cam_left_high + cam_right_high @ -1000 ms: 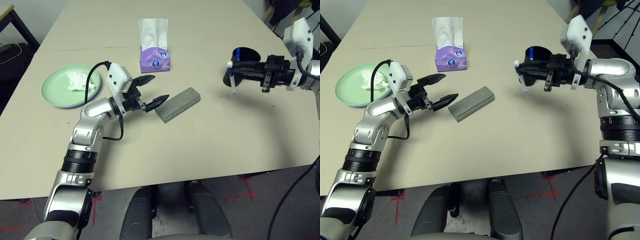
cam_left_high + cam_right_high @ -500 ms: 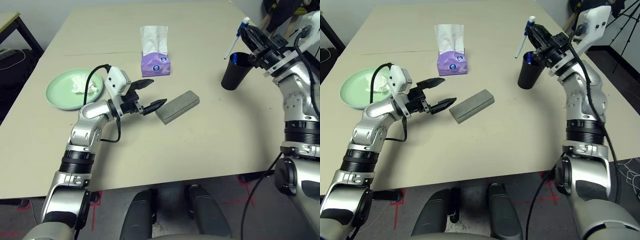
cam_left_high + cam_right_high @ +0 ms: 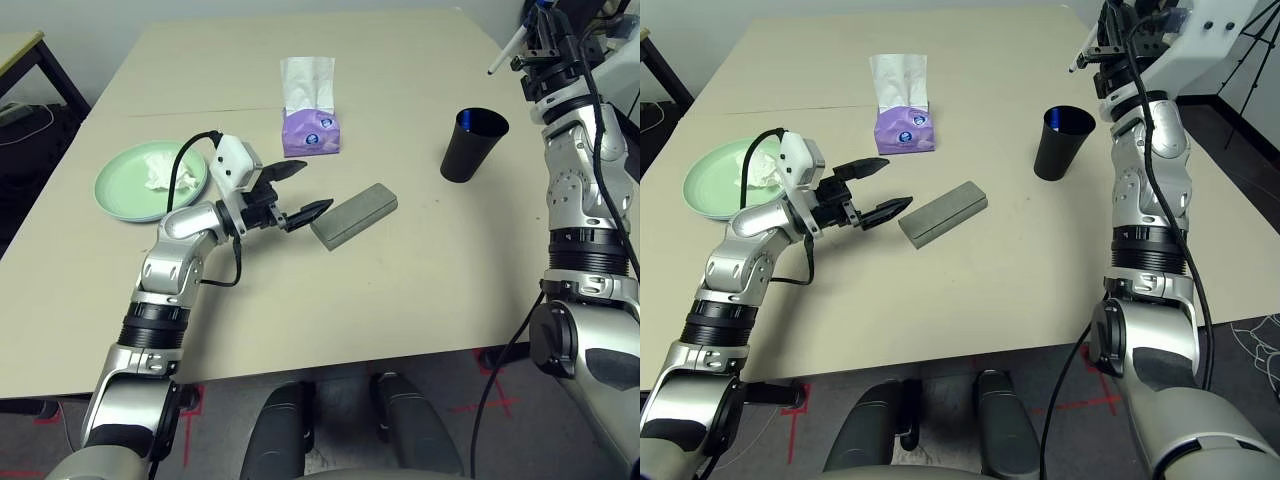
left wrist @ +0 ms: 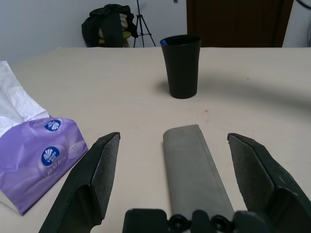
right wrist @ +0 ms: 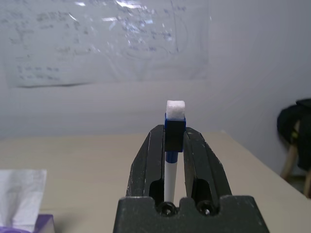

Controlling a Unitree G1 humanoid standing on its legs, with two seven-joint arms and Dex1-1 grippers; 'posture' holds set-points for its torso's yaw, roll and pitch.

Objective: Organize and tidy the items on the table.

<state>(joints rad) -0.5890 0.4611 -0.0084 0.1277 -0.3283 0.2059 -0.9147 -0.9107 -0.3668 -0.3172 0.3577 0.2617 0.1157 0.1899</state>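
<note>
Right end effector swung upward, clamped on white pen; left end effector wide open

head eyes: look forward and down from above my tabletop near edge, both sharing all of it | left wrist: low, level, close behind grey case, facing black cup | right wrist: raised along my tool, facing far wall
</note>
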